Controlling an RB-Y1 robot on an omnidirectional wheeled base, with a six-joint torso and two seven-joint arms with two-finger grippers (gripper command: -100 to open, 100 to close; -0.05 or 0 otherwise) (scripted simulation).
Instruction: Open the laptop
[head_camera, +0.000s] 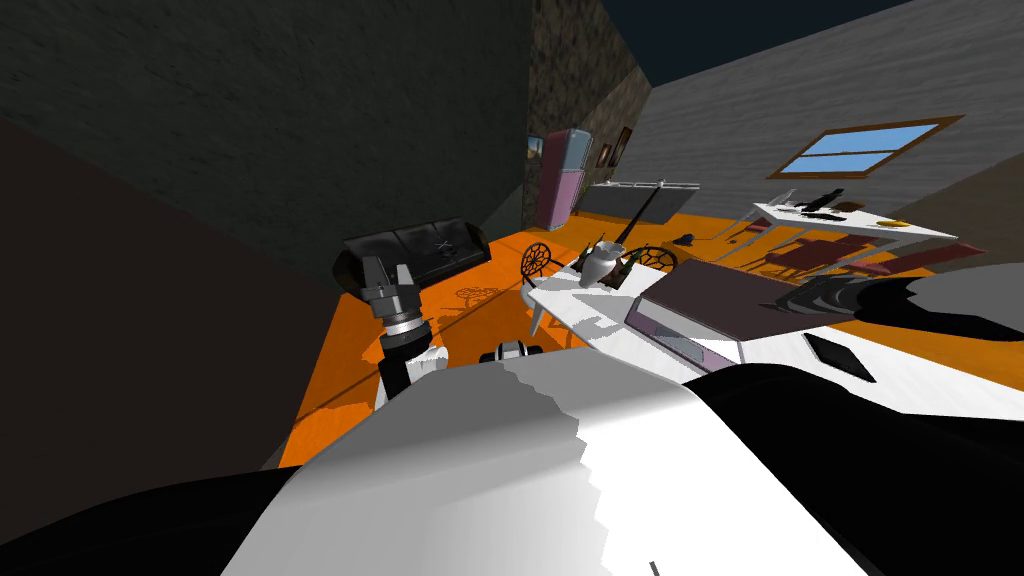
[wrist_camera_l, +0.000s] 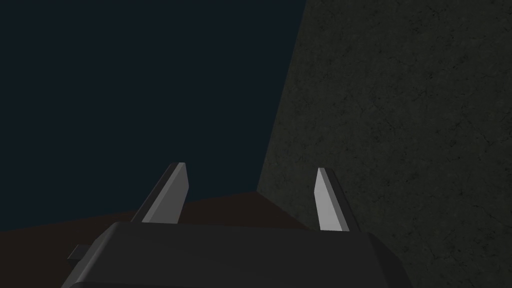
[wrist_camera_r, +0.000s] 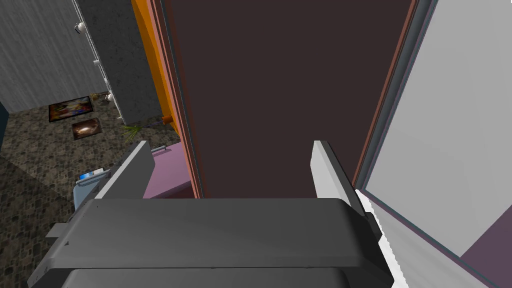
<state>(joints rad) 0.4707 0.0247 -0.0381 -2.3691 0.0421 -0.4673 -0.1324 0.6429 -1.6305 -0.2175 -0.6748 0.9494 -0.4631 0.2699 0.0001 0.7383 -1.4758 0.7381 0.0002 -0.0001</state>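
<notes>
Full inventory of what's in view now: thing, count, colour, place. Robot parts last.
laptop: 1, dark brown lid over purple base, on near table
near table: 1, white, right in front
flat slab: 1, black, on near table beside laptop
jug: 1, white, far end of near table
sofa: 1, black, against the dark wall
fridge: 1, pink with blue top, far corner
window: 1, brown frame, on grey wall
far table: 1, white, below window
chairs: count unclear, dark red, by far table
floor: orange
left pincer: 1, open, holding nothing, raised on my left
right pincer: 1, open, up against the laptop lid
</notes>
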